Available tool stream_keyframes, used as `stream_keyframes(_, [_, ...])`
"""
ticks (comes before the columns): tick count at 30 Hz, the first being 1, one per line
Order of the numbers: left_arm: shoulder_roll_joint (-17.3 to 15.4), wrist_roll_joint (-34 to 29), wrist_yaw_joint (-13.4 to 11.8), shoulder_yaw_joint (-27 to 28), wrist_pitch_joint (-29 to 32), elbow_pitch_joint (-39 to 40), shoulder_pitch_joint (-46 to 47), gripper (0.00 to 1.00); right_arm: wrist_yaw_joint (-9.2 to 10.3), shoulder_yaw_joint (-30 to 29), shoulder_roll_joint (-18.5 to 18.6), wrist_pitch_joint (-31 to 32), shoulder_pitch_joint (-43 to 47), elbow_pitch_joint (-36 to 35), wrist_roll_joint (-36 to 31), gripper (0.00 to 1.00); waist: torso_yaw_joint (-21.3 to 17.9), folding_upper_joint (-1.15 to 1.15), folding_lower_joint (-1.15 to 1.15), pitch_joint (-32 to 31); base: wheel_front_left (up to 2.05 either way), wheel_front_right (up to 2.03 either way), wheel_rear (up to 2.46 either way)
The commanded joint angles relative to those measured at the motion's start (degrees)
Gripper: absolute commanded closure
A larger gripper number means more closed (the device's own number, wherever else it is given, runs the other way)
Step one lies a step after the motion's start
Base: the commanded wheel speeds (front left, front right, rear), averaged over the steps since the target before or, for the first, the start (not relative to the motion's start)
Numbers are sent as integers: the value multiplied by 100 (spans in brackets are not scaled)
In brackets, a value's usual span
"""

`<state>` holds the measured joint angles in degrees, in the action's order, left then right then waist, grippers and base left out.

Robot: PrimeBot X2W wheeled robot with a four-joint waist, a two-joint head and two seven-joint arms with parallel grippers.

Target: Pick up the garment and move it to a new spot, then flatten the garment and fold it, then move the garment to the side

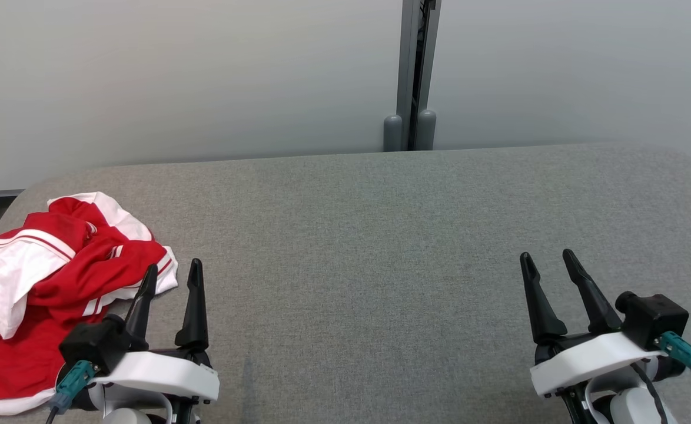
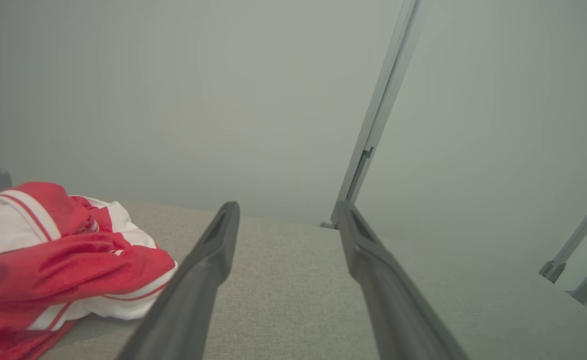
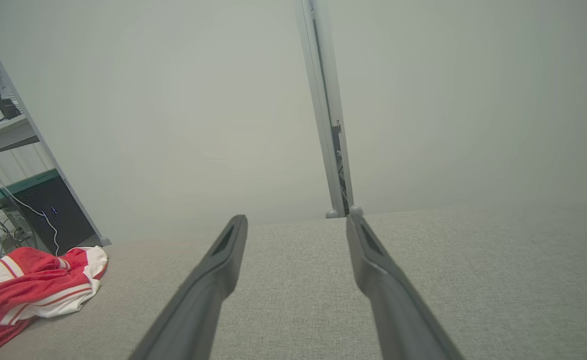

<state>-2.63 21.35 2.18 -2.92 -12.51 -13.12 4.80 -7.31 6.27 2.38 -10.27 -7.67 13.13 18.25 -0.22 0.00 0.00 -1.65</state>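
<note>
Grey worktop (image 1: 381, 235): matte, woven, felt-like covering with rounded far corners. It is backed by a pale, smooth wall (image 1: 204, 76), which is split by a grey metal post (image 1: 414, 70).

Garment (image 1: 57, 277): red with white panels and thin striped trim, limp, and a soft knit by the look of it. It lies crumpled in a loose heap at the worktop's left edge, near the front corner. No part is seen to be spread or folded.

Left gripper (image 1: 173, 266): two long, dark, tapering fingers on a white mount. The jaws stand apart and nothing is held. It is placed just beside the garment's right hem. Its outer finger crosses that hem in the head view, but is well above it, not touching.

Right gripper (image 1: 547, 255): same make, jaws apart and empty. It is over bare covering near the front right, well apart from the garment.

Progress: judged to be at the start. The pick-up is not yet made; the move, flattening, folding and setting aside are all left.
</note>
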Motion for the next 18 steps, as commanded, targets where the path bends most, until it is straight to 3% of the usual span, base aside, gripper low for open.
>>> stream_keyframes(1, [-28, -107, -18, 1, -48, 34, -41, 0, -22, 28, 59, -67, -7, -37, -111, 0, -1, 0, 0, -2, 0, 0, 0])
stream_keyframes(18, [-33, -840, -75, -28, -176, 37, -58, 0, -27, 226, 69, -325, 48, -47, -768, 0, -6, 0, 0, -37, 0, 0, 0])
